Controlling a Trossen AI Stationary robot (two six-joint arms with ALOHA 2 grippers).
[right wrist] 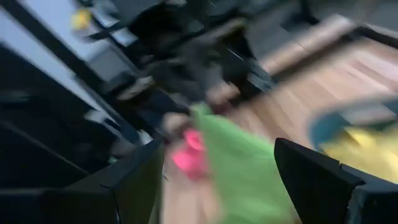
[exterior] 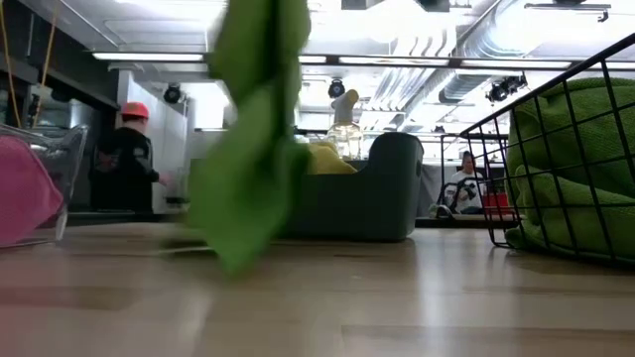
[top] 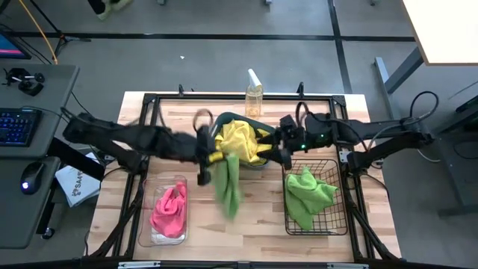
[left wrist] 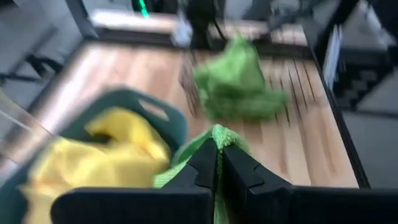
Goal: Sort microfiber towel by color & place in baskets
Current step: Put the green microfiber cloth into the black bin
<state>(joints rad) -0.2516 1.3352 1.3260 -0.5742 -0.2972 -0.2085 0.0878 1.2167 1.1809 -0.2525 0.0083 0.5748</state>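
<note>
My left gripper (top: 211,158) is shut on a green towel (top: 228,184) just in front of the teal tub (top: 263,162), which holds yellow towels (top: 239,139). The green towel hangs down in the low view (exterior: 253,149). My right gripper (top: 279,151) is open at the tub's right side; in its wrist view the wide-apart fingers (right wrist: 134,177) frame the hanging green towel (right wrist: 239,168) farther off. A black wire basket (top: 337,217) holds another green towel (top: 308,193). A clear tub (top: 146,217) holds a pink towel (top: 170,209). My left gripper pinches the green towel at its top end (left wrist: 217,135) between the two fingers (left wrist: 200,163). A bunched fold sticks out past the fingertips. The towel hangs slack below the gripper, and its lower end (exterior: 233,260) reaches down near the table; whether it touches, I cannot tell.
A clear spray bottle (top: 254,93) stands at the table's far edge behind the teal tub. Bare wood (top: 246,224) lies between the clear tub and the wire basket. People (exterior: 129,159) show in the room beyond the table.
</note>
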